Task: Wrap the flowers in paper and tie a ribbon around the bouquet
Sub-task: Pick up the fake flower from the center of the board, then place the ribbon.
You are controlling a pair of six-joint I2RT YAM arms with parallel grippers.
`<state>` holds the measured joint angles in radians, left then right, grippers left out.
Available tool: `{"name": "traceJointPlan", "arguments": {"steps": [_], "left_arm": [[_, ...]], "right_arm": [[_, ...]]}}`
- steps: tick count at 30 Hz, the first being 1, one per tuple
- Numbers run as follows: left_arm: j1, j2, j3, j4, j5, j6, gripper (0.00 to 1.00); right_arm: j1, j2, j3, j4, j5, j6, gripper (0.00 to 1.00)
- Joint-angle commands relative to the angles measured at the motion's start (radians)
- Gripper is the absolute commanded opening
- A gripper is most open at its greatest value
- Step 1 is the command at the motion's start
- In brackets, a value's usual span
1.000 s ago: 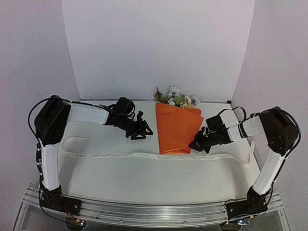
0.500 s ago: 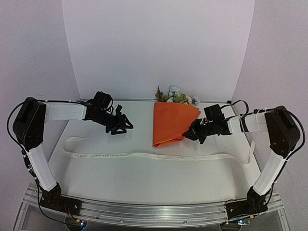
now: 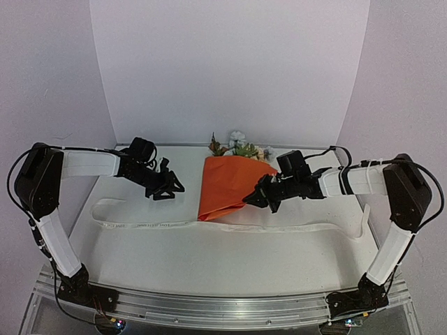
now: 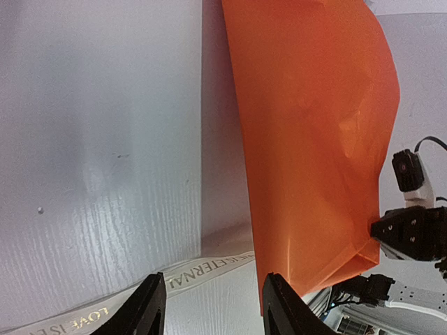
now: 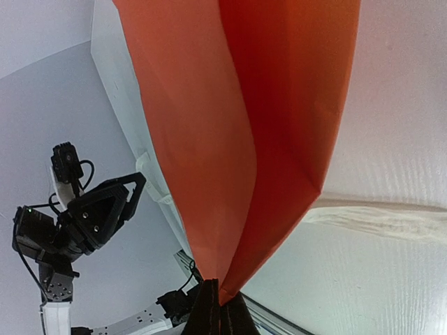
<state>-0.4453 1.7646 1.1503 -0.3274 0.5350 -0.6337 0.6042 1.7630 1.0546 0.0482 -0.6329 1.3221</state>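
Table (image 3: pixel 209 258): white surface bearing every item below.

Paper (image 3: pixel 223 185): orange sheet folded into a tapering wrap. It lies at the far middle of the table, narrow end toward the near side.

Ribbon (image 3: pixel 167 225): cream band with printed lettering, lying flat across the table (its far-right end bends toward the back). It passes just beside the wrap's narrow end.

Right gripper (image 5: pixel 220 296): fingers pressed together, pinching the paper's lower right edge.

Left gripper (image 4: pixel 213 303): fingers spread with nothing between them, left of the wrap and apart from it.

Flowers (image 3: pixel 237 146): pale blue, peach and rust heads with green leaves, poking from the wrap's wide far end.
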Motion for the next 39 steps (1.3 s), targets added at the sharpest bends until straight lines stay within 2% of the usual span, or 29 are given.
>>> {"name": "traceJointPlan", "arguments": {"steps": [1,13,23,28,32,34,37,39], "left_arm": [[0.035,-0.074,-0.05,-0.02,-0.052,-0.016,0.49],[0.063,-0.144,-0.203,0.021,-0.104,-0.068,0.46],[0.063,-0.201,-0.304,0.097,-0.114,-0.112,0.45],[0.063,-0.22,-0.317,0.11,-0.129,-0.11,0.45],[0.063,-0.213,-0.318,0.125,-0.13,-0.108,0.44],[0.063,-0.218,-0.326,0.134,-0.128,-0.11,0.44],[0.063,-0.24,-0.343,0.143,-0.13,-0.123,0.44],[0.063,-0.267,-0.36,0.153,-0.139,-0.141,0.45]], "right_arm": [[0.076,-0.039,0.023,0.012,-0.01,0.047,0.0],[0.262,-0.092,-0.089,0.111,0.119,0.152,0.0],[0.409,-0.146,-0.172,0.178,0.351,0.217,0.0],[0.461,-0.114,-0.213,0.232,0.437,0.249,0.0],[0.49,-0.055,-0.264,0.336,0.477,0.288,0.0],[0.499,-0.022,-0.282,0.373,0.483,0.293,0.04],[0.511,0.026,-0.274,0.395,0.473,0.29,0.15],[0.517,0.035,-0.276,0.403,0.479,0.286,0.27]]}}
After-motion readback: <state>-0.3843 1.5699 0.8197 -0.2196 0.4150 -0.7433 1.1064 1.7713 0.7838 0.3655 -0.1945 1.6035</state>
